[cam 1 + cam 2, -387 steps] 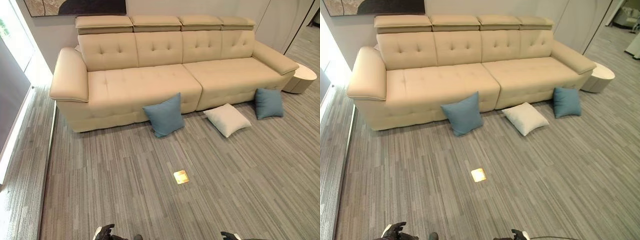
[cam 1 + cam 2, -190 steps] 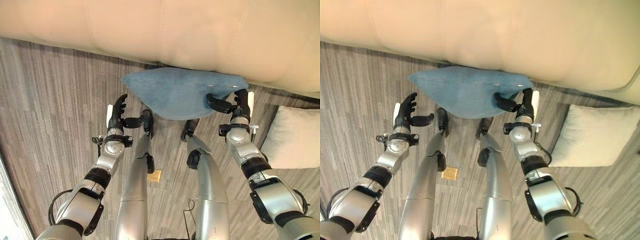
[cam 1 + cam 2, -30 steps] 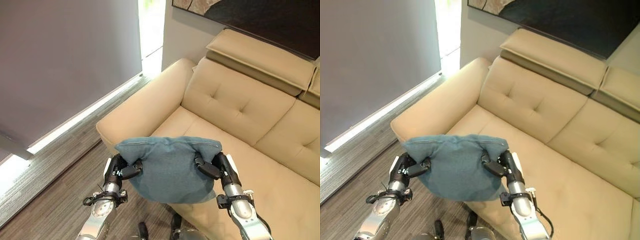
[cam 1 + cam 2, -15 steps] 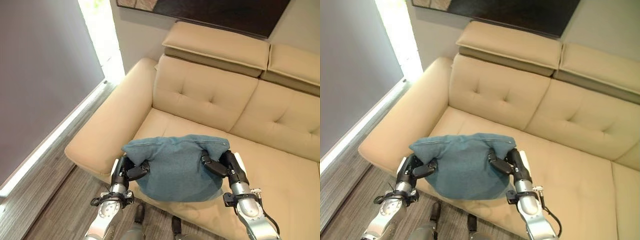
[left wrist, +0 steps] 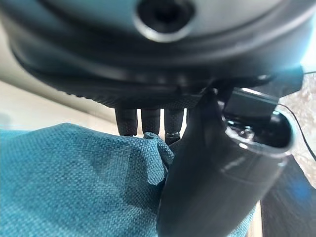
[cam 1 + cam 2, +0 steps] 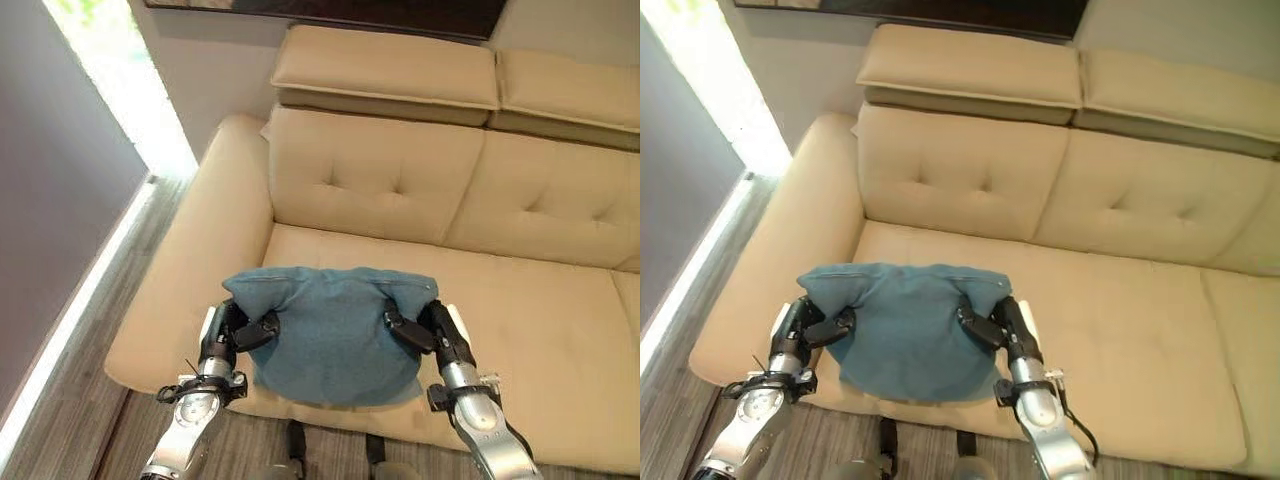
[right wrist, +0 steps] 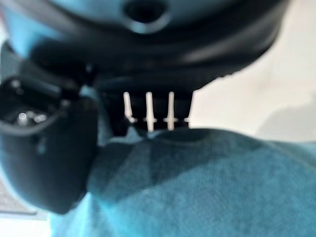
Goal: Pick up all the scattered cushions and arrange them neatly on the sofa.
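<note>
Beige tufted leather sofa [image 6: 480, 200] fills the background. Left hand [image 6: 225, 335] and right hand [image 6: 440, 335] each pinch the blue fabric cushion [image 6: 335, 335] above its seat.

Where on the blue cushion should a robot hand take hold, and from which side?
Grip the cushion at its two upper corners, one hand from each side, as the left robot hand and right robot hand do. It is soft and wide, so pinched corners bunch into handles and let it hang flat.
</note>
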Controlling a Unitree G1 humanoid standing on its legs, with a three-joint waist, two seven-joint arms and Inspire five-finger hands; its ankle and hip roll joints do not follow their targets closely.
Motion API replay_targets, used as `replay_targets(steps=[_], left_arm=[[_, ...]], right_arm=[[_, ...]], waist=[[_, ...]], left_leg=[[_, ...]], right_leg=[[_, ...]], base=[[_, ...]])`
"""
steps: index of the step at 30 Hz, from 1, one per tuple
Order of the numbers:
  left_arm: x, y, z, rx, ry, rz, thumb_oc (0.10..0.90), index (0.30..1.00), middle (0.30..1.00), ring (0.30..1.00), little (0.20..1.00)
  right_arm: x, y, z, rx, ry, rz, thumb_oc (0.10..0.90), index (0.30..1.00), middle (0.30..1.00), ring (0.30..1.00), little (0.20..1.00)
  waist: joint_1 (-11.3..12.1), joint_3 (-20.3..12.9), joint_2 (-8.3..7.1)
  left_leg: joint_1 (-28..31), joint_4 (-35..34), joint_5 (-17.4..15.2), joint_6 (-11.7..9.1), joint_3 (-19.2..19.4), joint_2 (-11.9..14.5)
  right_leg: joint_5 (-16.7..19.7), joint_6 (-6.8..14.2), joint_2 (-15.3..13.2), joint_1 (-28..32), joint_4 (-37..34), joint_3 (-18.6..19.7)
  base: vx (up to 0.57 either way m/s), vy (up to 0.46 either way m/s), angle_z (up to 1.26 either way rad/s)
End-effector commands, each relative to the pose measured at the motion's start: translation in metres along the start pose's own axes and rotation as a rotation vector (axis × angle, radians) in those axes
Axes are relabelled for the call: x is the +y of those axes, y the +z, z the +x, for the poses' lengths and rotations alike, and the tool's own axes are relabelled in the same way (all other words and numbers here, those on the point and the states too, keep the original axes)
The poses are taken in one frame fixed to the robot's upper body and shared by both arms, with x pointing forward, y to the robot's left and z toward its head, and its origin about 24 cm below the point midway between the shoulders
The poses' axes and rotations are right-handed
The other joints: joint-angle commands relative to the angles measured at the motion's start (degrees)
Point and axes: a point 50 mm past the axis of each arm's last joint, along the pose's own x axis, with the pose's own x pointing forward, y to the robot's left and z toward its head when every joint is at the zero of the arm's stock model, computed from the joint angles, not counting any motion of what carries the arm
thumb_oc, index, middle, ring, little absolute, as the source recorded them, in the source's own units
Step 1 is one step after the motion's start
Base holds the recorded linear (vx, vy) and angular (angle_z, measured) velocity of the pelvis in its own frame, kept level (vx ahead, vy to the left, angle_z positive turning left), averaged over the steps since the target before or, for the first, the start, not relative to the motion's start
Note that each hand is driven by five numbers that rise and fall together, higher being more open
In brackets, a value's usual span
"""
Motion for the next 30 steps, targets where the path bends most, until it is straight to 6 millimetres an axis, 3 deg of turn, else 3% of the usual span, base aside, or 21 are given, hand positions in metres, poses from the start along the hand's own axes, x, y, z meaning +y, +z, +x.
replay_targets(steps=[1, 8, 12, 15, 16, 17, 19, 20, 22, 23, 24, 25, 28, 30], left_arm=[[-0.032, 0.062, 0.004, -0.351, -0.116, -0.039, 0.4, 0.3, 0.3, 0.3, 0.3], [-0.044, 0.068, 0.014, -0.373, -0.087, -0.076, 0.4, 0.3, 0.3, 0.3, 0.3], [-0.05, 0.081, 0.024, -0.417, -0.07, -0.059, 0.4, 0.3, 0.3, 0.3, 0.3], [-0.057, 0.11, 0.045, -0.514, -0.039, -0.004, 0.4, 0.3, 0.3, 0.3, 0.3], [-0.06, 0.131, 0.056, -0.578, -0.023, 0.02, 0.4, 0.3, 0.3, 0.3, 0.3], [-0.06, 0.132, 0.056, -0.58, -0.022, 0.019, 0.4, 0.3, 0.3, 0.3, 0.3], [-0.068, 0.171, 0.069, -0.694, -0.01, 0.021, 0.4, 0.3, 0.3, 0.3, 0.3], [-0.068, 0.172, 0.069, -0.697, -0.01, 0.02, 0.4, 0.3, 0.3, 0.3, 0.3], [-0.072, 0.202, 0.075, -0.776, 0.007, 0.006, 0.4, 0.3, 0.3, 0.3, 0.3], [-0.073, 0.203, 0.076, -0.779, 0.007, 0.005, 0.4, 0.3, 0.3, 0.3, 0.3], [-0.071, 0.224, 0.081, -0.825, 0.028, 0.006, 0.4, 0.3, 0.3, 0.3, 0.3], [-0.071, 0.226, 0.081, -0.828, 0.029, 0.005, 0.4, 0.3, 0.3, 0.3, 0.3], [-0.066, 0.26, 0.092, -0.878, 0.067, 0.029, 0.4, 0.3, 0.3, 0.3, 0.3], [-0.064, 0.268, 0.095, -0.886, 0.081, 0.046, 0.4, 0.3, 0.3, 0.3, 0.3]], right_arm=[[-0.005, 0.08, 0.015, -0.42, -0.054, 0.083, 0.4, 0.3, 0.3, 0.3, 0.3], [-0.012, 0.094, 0.024, -0.471, -0.118, 0.065, 0.4, 0.3, 0.3, 0.3, 0.3], [-0.011, 0.104, 0.033, -0.502, -0.134, 0.05, 0.4, 0.3, 0.3, 0.3, 0.3], [-0.009, 0.124, 0.049, -0.558, -0.165, 0.029, 0.4, 0.3, 0.3, 0.3, 0.3], [-0.008, 0.142, 0.059, -0.612, -0.179, 0.014, 0.4, 0.3, 0.3, 0.3, 0.3], [-0.008, 0.143, 0.059, -0.615, -0.18, 0.014, 0.4, 0.3, 0.3, 0.3, 0.3], [-0.008, 0.176, 0.072, -0.712, -0.213, -0.007, 0.4, 0.3, 0.3, 0.3, 0.3], [-0.008, 0.177, 0.072, -0.714, -0.214, -0.007, 0.4, 0.3, 0.3, 0.3, 0.3], [-0.01, 0.201, 0.081, -0.772, -0.253, -0.02, 0.4, 0.3, 0.3, 0.3, 0.3], [-0.01, 0.202, 0.081, -0.774, -0.254, -0.02, 0.4, 0.3, 0.3, 0.3, 0.3], [-0.015, 0.221, 0.088, -0.815, -0.29, -0.036, 0.4, 0.3, 0.3, 0.3, 0.3], [-0.015, 0.222, 0.089, -0.818, -0.291, -0.035, 0.4, 0.3, 0.3, 0.3, 0.3], [-0.028, 0.256, 0.098, -0.877, -0.365, -0.076, 0.4, 0.3, 0.3, 0.3, 0.3], [-0.033, 0.266, 0.1, -0.894, -0.39, -0.088, 0.4, 0.3, 0.3, 0.3, 0.3]], waist=[[0.1, -4.8, 0.66], [-0.4, -7.8, 1.58], [-0.6, -8.2, 2.16], [-0.9, -8.2, 2.9], [-1.0, -7.8, 3.23], [-1.0, -7.7, 3.24], [-1.0, -6.6, 3.79], [-1.0, -6.5, 3.79], [-1.0, -5.3, 4.11], [-1.0, -5.2, 4.11], [-1.1, -4.1, 4.29], [-1.1, -4.0, 4.28], [-1.3, -2.3, 4.55], [-1.3, -2.1, 4.53]], left_leg=[[-1.9, 5.1, -8.5, -2.4, -4.4, 1.6], [0.2, 0.7, -7.2, -3.7, -4.5, 2.2], [1.2, 0.1, -7.2, -4.2, -4.7, 2.4], [1.0, 0.1, -7.3, -4.7, -4.9, 2.6], [0.6, 0.1, -7.1, -4.9, -5.0, 2.7], [0.6, 0.1, -7.1, -4.9, -5.0, 2.7], [-0.6, 0.1, -6.6, -5.2, -5.2, 2.8], [-0.7, 0.1, -6.6, -5.2, -5.2, 2.8], [-2.5, 0.1, -6.1, -5.4, -5.6, 2.8], [-2.6, 0.1, -6.1, -5.4, -5.7, 2.8], [-4.2, 0.1, -5.7, -5.5, -5.9, 2.8], [-4.3, 0.1, -5.6, -5.5, -5.9, 2.8], [-8.6, 0.1, -4.1, -5.5, -6.6, 2.2], [-9.9, 0.1, -3.7, -5.6, -6.7, 2.0]], right_leg=[[-2.3, 0.6, 0.4, -0.6, -0.1, -3.4], [-0.9, -0.2, 1.3, 3.5, -7.2, -6.1], [-1.1, -0.4, 1.7, 5.6, -9.2, -6.8], [-1.7, -0.4, 1.9, 6.2, -9.6, -7.1], [-1.8, -0.4, 1.9, 5.9, -9.6, -7.3], [-1.8, -0.4, 1.9, 5.9, -9.6, -7.3], [-1.9, -0.3, 2.0, 4.8, -9.6, -7.3], [-1.9, -0.3, 2.0, 4.7, -9.6, -7.3], [-1.7, -0.2, 2.1, 3.2, -9.6, -7.0], [-1.6, -0.2, 2.1, 3.2, -9.6, -7.0], [-1.3, -0.1, 2.1, 1.4, -9.6, -6.5], [-1.2, -0.1, 2.1, 1.3, -9.6, -6.5], [-0.1, -0.3, 2.4, -3.3, -8.9, -5.0], [0.2, -0.3, 2.5, -4.7, -8.5, -4.6]], base=[[0.13, -0.092, -0.04], [0.12, -0.067, 0.1], [0.09, -0.036, 0.1], [0.04, -0.015, 0.08], [0.0, -0.003, 0.08], [-0.03, -0.005, 0.07], [-0.07, 0.009, 0.05], [-0.07, 0.007, 0.05], [-0.06, 0.003, 0.04], [-0.1, 0.008, 0.02], [-0.07, 0.004, 0.01], [-0.13, 0.008, 0.01], [-0.08, 0.009, 0.04], [-0.05, 0.002, 0.01]])
